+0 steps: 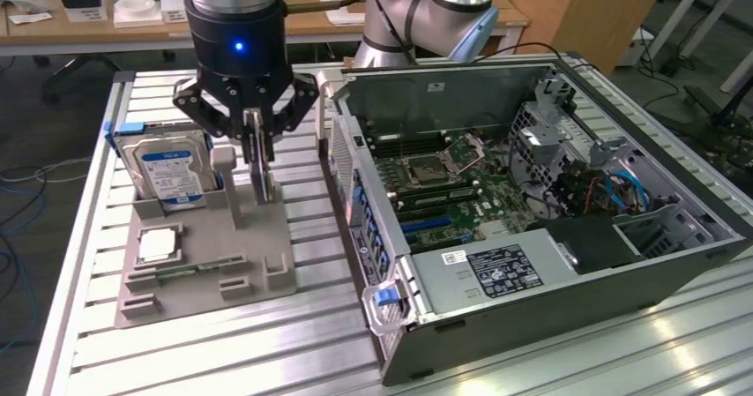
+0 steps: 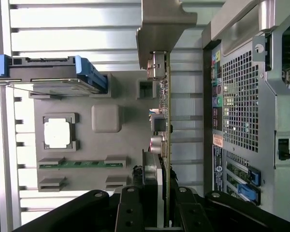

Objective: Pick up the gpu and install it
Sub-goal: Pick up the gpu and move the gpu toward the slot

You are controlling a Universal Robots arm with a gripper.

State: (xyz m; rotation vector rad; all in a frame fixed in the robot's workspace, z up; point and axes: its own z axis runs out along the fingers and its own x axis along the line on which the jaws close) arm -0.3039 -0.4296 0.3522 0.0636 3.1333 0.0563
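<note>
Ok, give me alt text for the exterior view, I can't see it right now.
The gripper is closed on the top edge of the gpu, which stands upright over the grey holder tray, between an upright hard drive and the open computer case.

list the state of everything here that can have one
gripper, fingers shut on the gpu
gpu, upright on edge at the gray holder
hard drive, standing upright in the gray holder
processor chip, lying flat in its recess
memory stick, standing on its long edge in the gray holder
computer case, side open, motherboard exposed
</note>
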